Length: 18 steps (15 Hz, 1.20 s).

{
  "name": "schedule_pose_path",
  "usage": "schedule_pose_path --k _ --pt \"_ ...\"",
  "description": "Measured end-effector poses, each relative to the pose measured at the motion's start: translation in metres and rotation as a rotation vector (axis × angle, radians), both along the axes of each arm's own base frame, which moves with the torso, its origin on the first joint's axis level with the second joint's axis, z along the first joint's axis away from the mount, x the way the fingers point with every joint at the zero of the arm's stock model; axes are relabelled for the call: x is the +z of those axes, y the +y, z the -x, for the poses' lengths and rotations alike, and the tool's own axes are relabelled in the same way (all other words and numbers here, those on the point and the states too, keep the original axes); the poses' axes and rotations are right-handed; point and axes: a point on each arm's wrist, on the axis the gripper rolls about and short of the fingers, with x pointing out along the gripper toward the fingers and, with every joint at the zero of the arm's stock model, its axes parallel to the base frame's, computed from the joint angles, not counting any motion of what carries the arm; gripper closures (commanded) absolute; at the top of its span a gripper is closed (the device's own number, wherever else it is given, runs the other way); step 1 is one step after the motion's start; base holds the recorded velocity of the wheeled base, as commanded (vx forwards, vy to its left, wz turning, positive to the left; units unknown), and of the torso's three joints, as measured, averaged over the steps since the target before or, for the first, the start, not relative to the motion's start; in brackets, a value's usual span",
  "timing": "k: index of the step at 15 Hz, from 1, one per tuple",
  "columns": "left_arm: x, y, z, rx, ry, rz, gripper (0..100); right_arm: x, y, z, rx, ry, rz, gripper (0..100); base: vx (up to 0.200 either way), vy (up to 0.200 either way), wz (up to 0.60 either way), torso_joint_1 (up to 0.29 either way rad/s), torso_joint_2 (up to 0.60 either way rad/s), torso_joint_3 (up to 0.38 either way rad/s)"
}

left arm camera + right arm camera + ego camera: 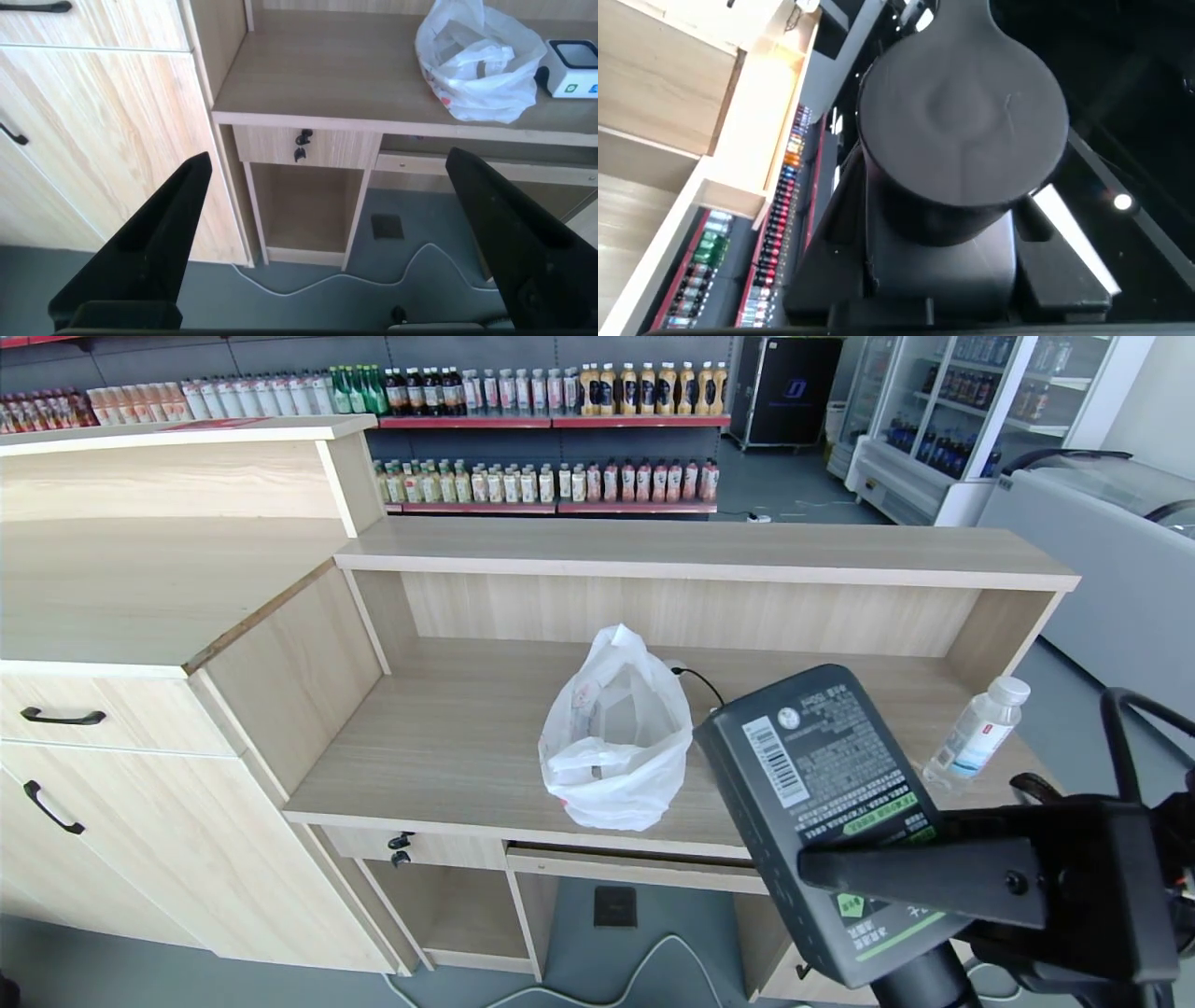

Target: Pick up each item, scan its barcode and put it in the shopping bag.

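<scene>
Dark grey plastic makes up the flat-sided container that the right claw grips around its lower body. It is held in the air, tilted, in front of the counter's near edge. Its back label faces the head camera. That label carries a white barcode sticker near the upper left, a round white mark beside it, a block of dense white print too small to read, and green strips lower down. In the right wrist view the same container shows its round black cap from above.

The shopping bag, of thin white plastic with faint red print on one side, stands open-mouthed in the middle of the counter. A black cable curls out behind it. In the left wrist view a small white scanner with a dark screen sits just beside the bag.

A clear water bottle with a white cap and a white label marked in blue and red stands near the counter's right end, well apart from the bag. Its lettering cannot be made out.

The left claw is spread wide with nothing between its fingers. It hangs in front of the counter. Rows of drink bottles line red shelves behind.
</scene>
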Motion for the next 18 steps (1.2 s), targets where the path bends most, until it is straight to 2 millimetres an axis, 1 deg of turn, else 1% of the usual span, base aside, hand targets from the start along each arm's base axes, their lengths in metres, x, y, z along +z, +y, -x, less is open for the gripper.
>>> schedule_pose_path --k 4,15,18 --pt "0.0000 0.0000 0.0000 0.000 0.000 0.000 0 -0.0052 0.0044 0.0011 0.020 0.002 0.015 100 0.000 0.000 0.00 0.000 0.00 0.000" --pt "0.0000 0.0000 0.0000 0.000 0.000 0.000 0 -0.0094 0.0073 0.0023 0.057 -0.008 0.029 100 0.000 0.000 0.00 0.000 0.00 0.000" --pt "0.0000 0.0000 0.0000 0.000 0.000 0.000 0 -0.0077 0.0094 0.0000 0.095 -0.017 0.029 100 0.000 0.000 0.00 0.000 0.00 0.000"
